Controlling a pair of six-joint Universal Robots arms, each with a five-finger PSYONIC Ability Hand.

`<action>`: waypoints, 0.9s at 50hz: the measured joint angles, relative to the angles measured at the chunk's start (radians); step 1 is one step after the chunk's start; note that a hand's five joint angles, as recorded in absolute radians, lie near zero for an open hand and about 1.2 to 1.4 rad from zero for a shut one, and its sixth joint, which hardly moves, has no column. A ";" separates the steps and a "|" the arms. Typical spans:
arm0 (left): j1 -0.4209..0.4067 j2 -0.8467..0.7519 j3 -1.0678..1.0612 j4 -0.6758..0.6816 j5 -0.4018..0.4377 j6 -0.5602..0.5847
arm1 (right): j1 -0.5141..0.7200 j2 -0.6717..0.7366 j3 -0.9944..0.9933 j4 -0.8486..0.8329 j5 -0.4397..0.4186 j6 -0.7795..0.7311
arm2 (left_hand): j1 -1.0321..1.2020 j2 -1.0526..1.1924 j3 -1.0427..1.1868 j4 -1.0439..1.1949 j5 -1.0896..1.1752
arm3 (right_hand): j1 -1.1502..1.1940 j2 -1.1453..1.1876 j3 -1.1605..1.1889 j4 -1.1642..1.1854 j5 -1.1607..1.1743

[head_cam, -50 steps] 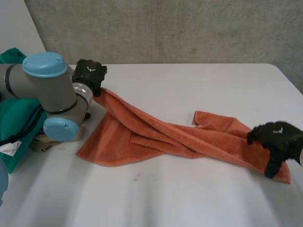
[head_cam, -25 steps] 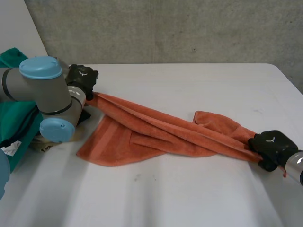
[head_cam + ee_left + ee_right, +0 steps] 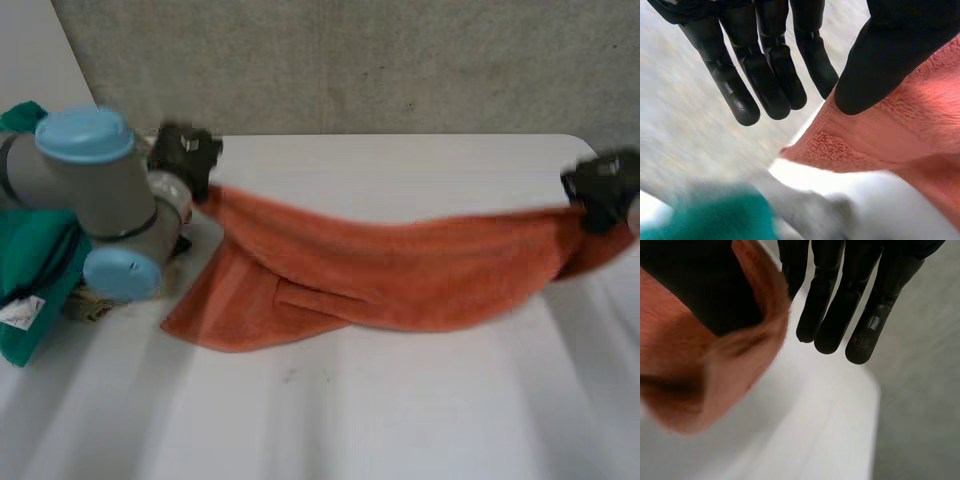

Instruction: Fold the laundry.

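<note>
Orange towel [image 3: 400, 270] hangs stretched between both — left robot hand [image 3: 185, 155] pinches one end under its thumb, right robot hand [image 3: 603, 185] the other, each thumb hiding the contact. Near the left robot hand a flap rests on the surface [image 3: 400, 400]

Thumb of robot hand [image 3: 767, 70] pinching orange towel [image 3: 900, 135], green cloth [image 3: 715, 220] nearby

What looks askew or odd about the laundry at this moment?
The orange towel hangs unevenly between the left hand and the right hand: its upper edge is stretched, but the part near the left hand sags onto the white table, creased.
</note>
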 measured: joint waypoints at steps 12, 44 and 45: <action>-0.004 -0.007 0.451 0.410 -0.030 0.046 | 0.093 0.062 -0.407 -0.622 0.103 0.183 | 0.000 0.000 0.000 0.000 0.000 | 0.000 0.001 0.000 0.000 0.000; -0.017 0.121 -0.491 0.338 0.049 -0.051 | 0.034 0.172 0.147 -0.391 -0.066 0.039 | 0.000 0.001 0.001 0.000 0.000 | 0.008 0.001 0.000 0.001 0.000; -0.017 0.129 -0.496 0.327 0.050 -0.051 | 0.030 0.164 0.150 -0.375 -0.066 0.033 | 0.000 0.001 0.001 0.000 0.000 | 0.008 0.001 0.000 0.001 0.000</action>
